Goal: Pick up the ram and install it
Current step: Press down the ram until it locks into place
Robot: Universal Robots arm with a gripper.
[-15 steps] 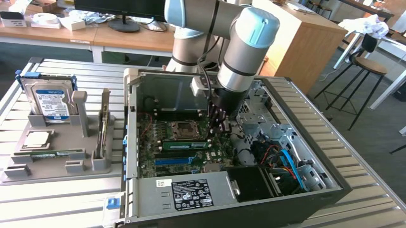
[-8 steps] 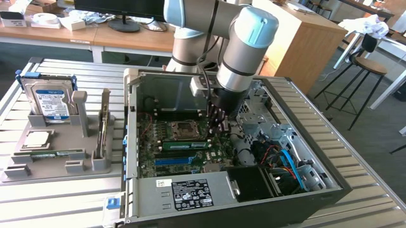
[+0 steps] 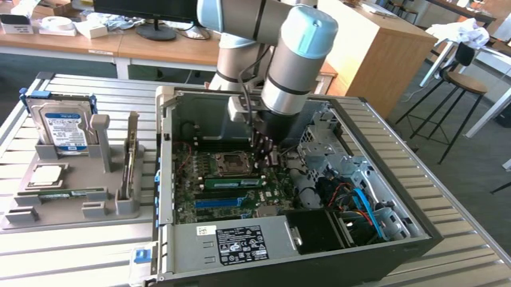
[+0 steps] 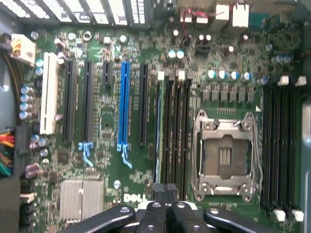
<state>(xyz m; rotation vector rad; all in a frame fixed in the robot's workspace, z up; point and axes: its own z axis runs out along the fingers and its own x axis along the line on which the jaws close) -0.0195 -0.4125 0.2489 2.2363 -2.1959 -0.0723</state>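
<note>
Open computer case (image 3: 351, 197) sits on the slatted table (image 3: 64, 251), at the exterior view's right. Motherboard (image 3: 231, 185) lies inside on the case floor, ram (image 3: 233, 182) seated in it just near of the CPU socket (image 3: 233, 161). Gripper (image 3: 266, 156) hangs inside the case, right of the socket. Parts holder (image 3: 72, 197) lies left of the case, hard drive (image 3: 66, 128) upright at its far end.
</note>
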